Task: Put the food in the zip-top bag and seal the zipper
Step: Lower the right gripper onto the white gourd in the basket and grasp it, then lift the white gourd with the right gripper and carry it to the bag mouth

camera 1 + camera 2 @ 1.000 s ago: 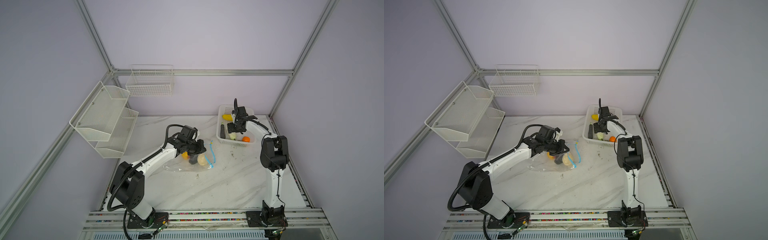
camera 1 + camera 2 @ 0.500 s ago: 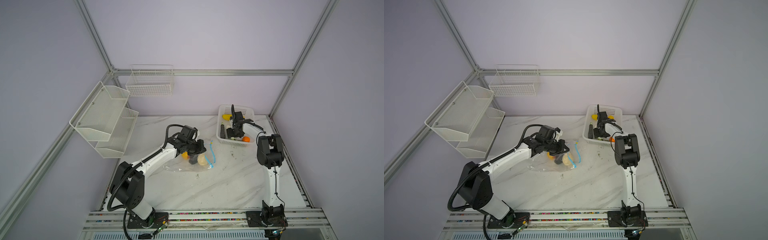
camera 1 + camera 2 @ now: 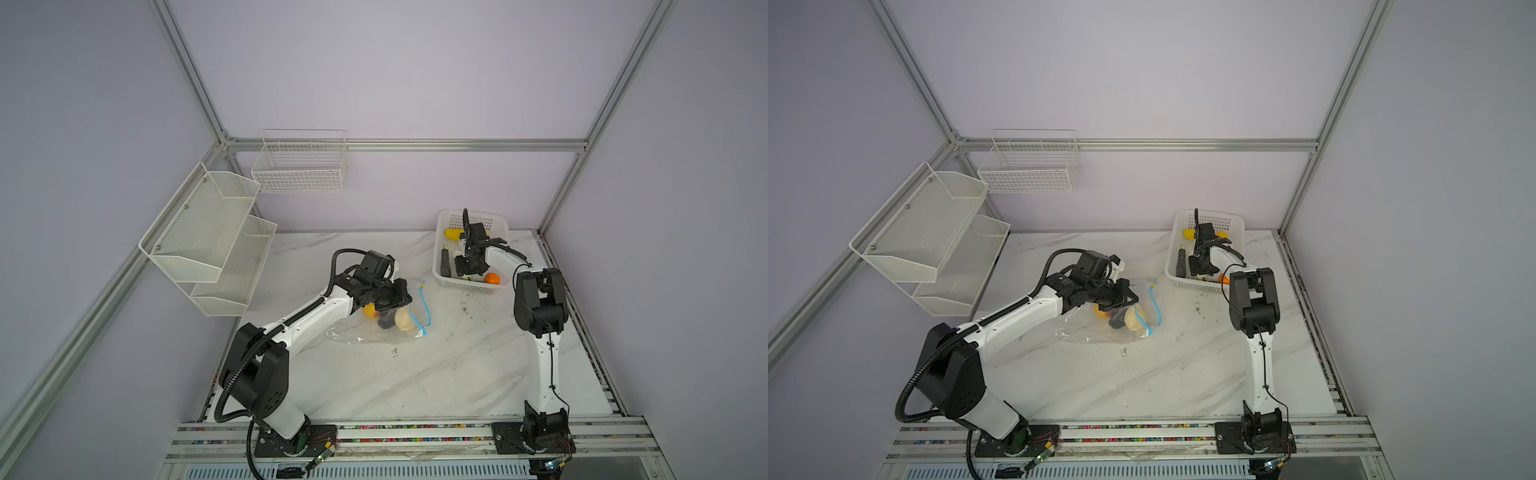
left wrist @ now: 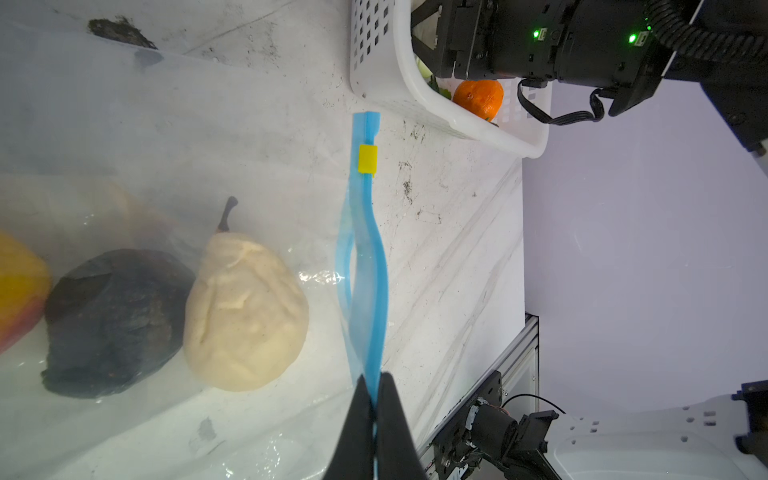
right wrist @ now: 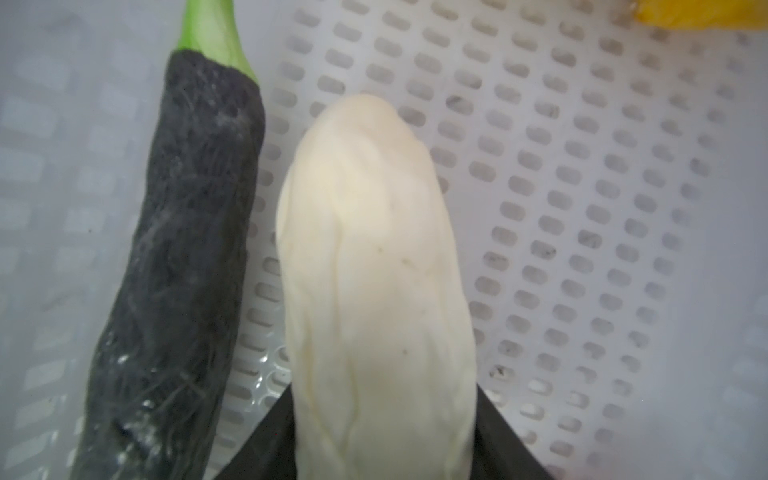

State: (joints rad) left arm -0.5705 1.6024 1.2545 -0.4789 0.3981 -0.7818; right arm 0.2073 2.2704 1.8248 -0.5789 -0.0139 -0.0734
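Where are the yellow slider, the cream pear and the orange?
yellow slider (image 4: 368,158): left wrist view, centre of the clip.
cream pear (image 4: 245,316): left wrist view, middle of its body.
orange (image 4: 478,96): left wrist view, middle of its visible side.

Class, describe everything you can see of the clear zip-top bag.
The bag is clear, crinkly plastic lying on the marble table. Its light-blue zipper gapes mid-length, with a yellow slider near one end. The left gripper pinches the other end. Inside lie a cream pear, a dark lump and a yellow-red piece.
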